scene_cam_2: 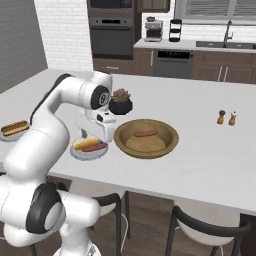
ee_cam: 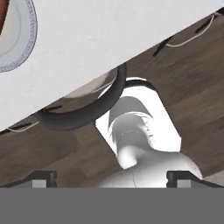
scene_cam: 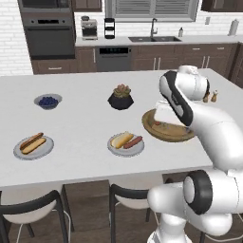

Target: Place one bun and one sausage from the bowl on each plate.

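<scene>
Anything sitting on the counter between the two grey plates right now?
Nothing: in the left base view the white counter is bare between the far-left pale grey plate and the pale grey plate nearer the brown wooden bowl.

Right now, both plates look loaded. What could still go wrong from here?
1. The gripper is open with nothing between its fingertips, and the hand is raised high, off to the side of the near plate. A careless move back down might clip that plate or its bun and sausage.
2. The arm's forearm crosses over the bowl, which holds a leftover sausage; swinging back low could nudge it.
</scene>
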You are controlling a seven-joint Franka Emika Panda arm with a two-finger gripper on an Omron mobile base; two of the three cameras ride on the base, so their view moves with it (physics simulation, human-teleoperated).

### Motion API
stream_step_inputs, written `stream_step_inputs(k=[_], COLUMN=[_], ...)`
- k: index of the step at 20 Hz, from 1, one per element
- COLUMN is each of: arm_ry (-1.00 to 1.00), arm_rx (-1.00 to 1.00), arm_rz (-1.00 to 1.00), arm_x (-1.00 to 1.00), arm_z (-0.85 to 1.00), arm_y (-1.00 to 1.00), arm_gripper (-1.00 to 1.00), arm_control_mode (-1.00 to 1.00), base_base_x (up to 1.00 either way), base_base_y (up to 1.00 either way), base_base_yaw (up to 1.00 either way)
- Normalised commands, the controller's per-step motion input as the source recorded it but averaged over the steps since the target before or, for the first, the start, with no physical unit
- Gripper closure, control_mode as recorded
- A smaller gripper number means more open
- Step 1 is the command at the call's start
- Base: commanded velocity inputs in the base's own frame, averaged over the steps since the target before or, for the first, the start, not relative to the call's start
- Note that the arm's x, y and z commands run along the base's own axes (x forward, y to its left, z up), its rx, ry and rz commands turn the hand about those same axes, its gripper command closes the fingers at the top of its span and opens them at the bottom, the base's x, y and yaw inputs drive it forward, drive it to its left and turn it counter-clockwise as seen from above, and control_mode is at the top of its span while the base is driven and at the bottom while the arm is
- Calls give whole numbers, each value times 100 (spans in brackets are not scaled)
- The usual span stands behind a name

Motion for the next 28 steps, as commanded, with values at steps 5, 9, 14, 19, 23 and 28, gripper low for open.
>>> stream_step_inputs(k=[5, 9, 14, 19, 23, 28], arm_ry=[0, 0, 0, -8, -12, -17], arm_rx=[15, 8, 0, -1, -11, -15], arm_rz=[-1, -7, -11, -10, -11, -11], arm_x=[100, 100, 91, 59, 47, 33], arm_z=[8, -14, -52, -63, -56, -48], arm_y=[-52, -49, -25, -20, -9, 0], arm_gripper=[-100, -100, -100, -100, -100, -100], arm_control_mode=[-100, -100, -100, -100, -100, -100], base_base_x=[0, 0, 0, 0, 0, 0], base_base_y=[0, 0, 0, 0, 0, 0], base_base_yaw=[0, 0, 0, 0, 0, 0])
